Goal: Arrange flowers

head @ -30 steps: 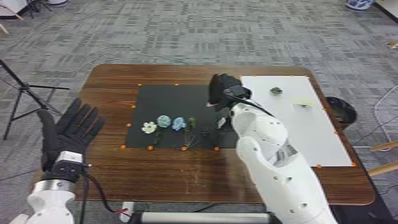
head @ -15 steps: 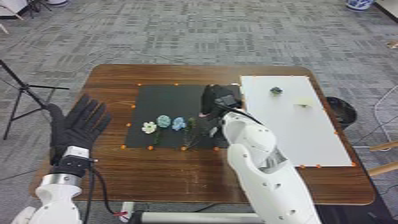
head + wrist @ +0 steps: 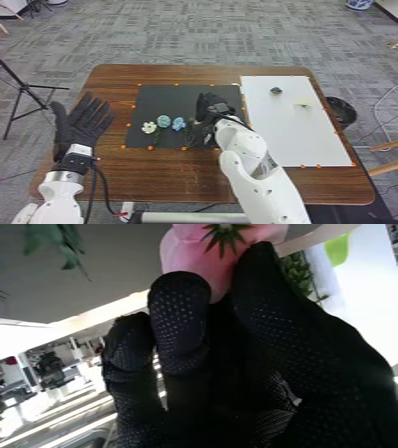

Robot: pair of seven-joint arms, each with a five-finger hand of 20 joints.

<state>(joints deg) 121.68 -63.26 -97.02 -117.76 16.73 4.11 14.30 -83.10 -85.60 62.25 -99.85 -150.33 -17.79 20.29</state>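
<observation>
We are holding our right hand (image 3: pixel 210 106) over the right-hand part of the black mat (image 3: pixel 169 100), and we are pinching a pink flower (image 3: pixel 191 259) between the thumb and the fingers. In the right wrist view, the bloom is sitting at the fingertips, its pointed green sepals (image 3: pixel 222 234) showing at the centre of the pink. From the head view we are finding the bloom hard to make out, as the glove is probably covering most of it.

Nearer our left, a white flower (image 3: pixel 148 128), a pale green flower (image 3: pixel 163 121) and a blue flower (image 3: pixel 179 124) are lying side by side on the mat, the green one between the other two.

We are keeping our left hand (image 3: pixel 82 127) over the left edge of the brown worktop (image 3: pixel 169 175), its fingers straight and slightly spread, holding nothing.

On the right, a white sheet (image 3: pixel 311 135) is lying beside the mat, and a small dark bluish object (image 3: pixel 276 90) and a pale yellow patch (image 3: pixel 303 101) are showing on its far part. A dark bin (image 3: pixel 341 111) is standing just beyond the worktop's right edge.
</observation>
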